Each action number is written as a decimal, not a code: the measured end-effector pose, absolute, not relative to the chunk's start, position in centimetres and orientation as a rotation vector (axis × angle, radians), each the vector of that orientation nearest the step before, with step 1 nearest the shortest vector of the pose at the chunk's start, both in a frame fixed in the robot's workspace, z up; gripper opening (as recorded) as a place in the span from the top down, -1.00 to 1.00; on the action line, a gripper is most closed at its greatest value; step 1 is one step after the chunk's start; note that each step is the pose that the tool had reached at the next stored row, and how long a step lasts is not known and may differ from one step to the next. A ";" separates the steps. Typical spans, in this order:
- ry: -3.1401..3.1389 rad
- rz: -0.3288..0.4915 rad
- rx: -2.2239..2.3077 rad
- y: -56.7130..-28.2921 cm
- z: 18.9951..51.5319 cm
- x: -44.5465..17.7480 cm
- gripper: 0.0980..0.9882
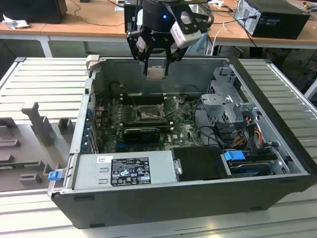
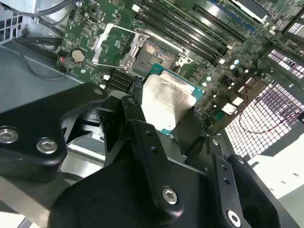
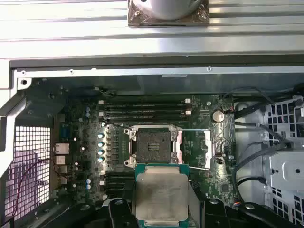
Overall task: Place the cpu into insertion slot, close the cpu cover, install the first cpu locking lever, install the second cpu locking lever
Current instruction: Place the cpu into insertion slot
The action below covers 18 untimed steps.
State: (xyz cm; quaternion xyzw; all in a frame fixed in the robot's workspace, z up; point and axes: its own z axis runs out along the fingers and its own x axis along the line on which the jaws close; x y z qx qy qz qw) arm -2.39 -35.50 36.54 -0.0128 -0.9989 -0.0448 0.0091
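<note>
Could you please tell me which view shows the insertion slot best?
The first wrist view: the insertion slot faces it squarely, unobstructed. The second wrist view shows it obliquely; the exterior view, far off inside the case.

The black gripper (image 1: 156, 72) has jointed links (image 2: 147, 142) pinned with silver screws (image 2: 169, 195); above the gripper sit a white block (image 1: 182, 27) and a blue light (image 1: 164, 16).

The cpu (image 3: 161, 197) has a dull, faintly smudged silver-beige metal face. The insertion slot (image 3: 153, 146) is matt black plastic rimmed in bright bare metal. Just beside it, the cpu cover (image 3: 207, 149) is thin shiny steel. Around the slot, the circuit board (image 3: 199, 118) is glossy green. The gripper (image 2: 167, 107) has matt black fingers (image 2: 145, 140) with shiny screw heads.
</note>
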 end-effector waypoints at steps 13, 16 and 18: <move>-3.116 -0.141 -0.246 -35.5 36.5 -2.4 0.03; -3.111 -0.142 -0.326 -35.5 36.5 -2.4 0.03; -3.108 -0.142 -0.371 -35.5 36.5 -2.4 0.03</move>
